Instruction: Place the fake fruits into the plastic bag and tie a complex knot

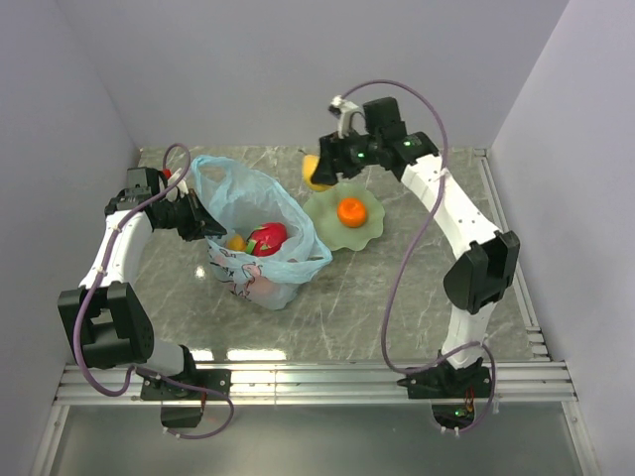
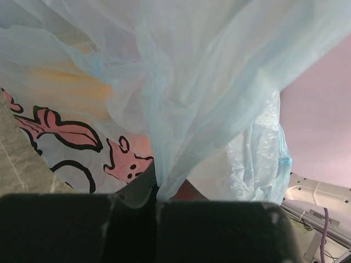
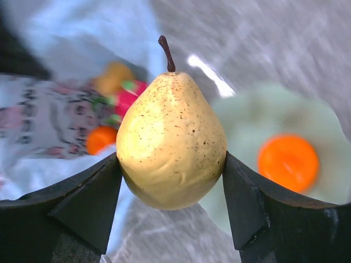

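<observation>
The pale blue bag (image 1: 238, 193) stands open on the worktop (image 1: 397, 297), left of centre, with a red fruit (image 1: 266, 238) inside. Its pink cartoon print has lettering too small to read. The left gripper (image 1: 203, 223) is pinched tight on the bag's rim. The right gripper (image 3: 171, 164) clasps a speckled yellow pear (image 3: 171, 126) in the air, near a green plate (image 1: 375, 236) holding an orange (image 1: 351, 211).

This was a robot test cell in a lab, not a home. A left arm (image 1: 119, 248) and a right arm (image 1: 451, 208), each trailing a purple cable (image 1: 389, 317), were bolted to a metal rail (image 1: 317, 382) at 6 o'clock of a marble-patterned table (image 1: 337, 307). Plain white panels (image 1: 298, 69) boxed it in at 9, 12 and 3 o'clock.
</observation>
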Motion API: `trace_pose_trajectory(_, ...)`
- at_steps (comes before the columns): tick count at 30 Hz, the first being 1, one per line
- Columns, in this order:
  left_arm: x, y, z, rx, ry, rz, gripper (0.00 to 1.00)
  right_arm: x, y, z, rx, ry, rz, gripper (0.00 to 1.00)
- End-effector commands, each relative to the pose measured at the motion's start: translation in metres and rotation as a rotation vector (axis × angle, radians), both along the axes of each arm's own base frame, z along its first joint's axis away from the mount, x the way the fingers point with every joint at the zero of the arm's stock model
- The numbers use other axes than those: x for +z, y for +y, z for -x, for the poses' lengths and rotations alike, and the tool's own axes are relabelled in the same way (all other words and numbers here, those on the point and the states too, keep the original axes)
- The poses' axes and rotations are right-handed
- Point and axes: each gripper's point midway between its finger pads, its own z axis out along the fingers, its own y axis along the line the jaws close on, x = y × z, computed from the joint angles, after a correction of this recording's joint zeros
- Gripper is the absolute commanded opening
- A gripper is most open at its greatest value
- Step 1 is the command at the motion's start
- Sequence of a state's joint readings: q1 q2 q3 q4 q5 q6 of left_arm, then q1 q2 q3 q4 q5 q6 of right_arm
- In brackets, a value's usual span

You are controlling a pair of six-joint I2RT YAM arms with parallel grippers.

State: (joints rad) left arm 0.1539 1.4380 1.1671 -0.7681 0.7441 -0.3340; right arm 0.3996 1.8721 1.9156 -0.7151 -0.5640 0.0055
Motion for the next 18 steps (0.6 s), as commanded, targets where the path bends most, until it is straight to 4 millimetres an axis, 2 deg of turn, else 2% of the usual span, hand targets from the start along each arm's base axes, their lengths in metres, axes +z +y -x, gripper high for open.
trace_pose_trajectory(1, 0.014, 0.001, -0.005, -0.01, -0.068, -0.003, 0.0, 0.048, 0.057, 0.043, 0.205, -0.145, -0.059, 0.73)
trace_pose_trajectory(2, 0.014, 0.001, -0.006, -0.008, -0.067, -0.001, 0.0, 0.044, 0.074, 0.055, 0.244, -0.155, -0.041, 0.77)
trace_pose_trajectory(3, 0.014, 0.001, -0.006, -0.007, -0.067, 0.0, 0.0, 0.036, 0.079, 0.06, 0.257, -0.168, 0.01, 0.82)
trace_pose_trajectory(4, 0.015, 0.001, -0.006, -0.003, -0.067, -0.001, 0.0, 0.031, 0.084, 0.065, 0.276, -0.163, 0.037, 0.97)
trace_pose_trajectory(6, 0.015, 0.001, -0.006, -0.002, -0.068, -0.001, 0.0, 0.024, 0.092, 0.073, 0.304, -0.129, 0.058, 0.98)
trace_pose_trajectory(8, 0.016, 0.001, -0.005, 0.001, -0.07, -0.003, 0.0, 0.028, 0.091, 0.072, 0.3, -0.119, 0.043, 0.98)
trace_pose_trajectory(10, 0.015, 0.001, -0.003, 0.004, -0.069, -0.003, 0.0, 0.032, 0.082, 0.064, 0.269, -0.115, 0.016, 0.99)
trace_pose_trajectory(12, 0.014, 0.001, -0.002, 0.006, -0.068, 0.0, 0.0, 0.05, 0.072, 0.056, 0.227, -0.138, -0.036, 0.99)
trace_pose_trajectory(13, 0.014, 0.001, -0.002, 0.008, -0.066, 0.002, 0.0, 0.047, 0.057, 0.044, 0.18, -0.124, -0.041, 0.99)
trace_pose_trajectory(14, 0.014, 0.0, -0.002, 0.008, -0.066, 0.001, 0.0, 0.054, 0.049, 0.035, 0.143, -0.143, -0.057, 0.99)
trace_pose_trajectory(15, 0.014, 0.001, -0.003, 0.009, -0.068, 0.001, 0.0, 0.05, 0.039, 0.026, 0.099, -0.135, -0.05, 1.0)
trace_pose_trajectory(17, 0.014, 0.001, -0.004, 0.011, -0.068, 0.002, 0.0, 0.027, 0.009, -0.002, -0.034, -0.138, 0.043, 1.0)
trace_pose_trajectory(18, 0.014, 0.0, -0.004, 0.011, -0.068, 0.003, 0.0, 0.017, -0.002, -0.01, -0.062, -0.141, 0.092, 1.0)
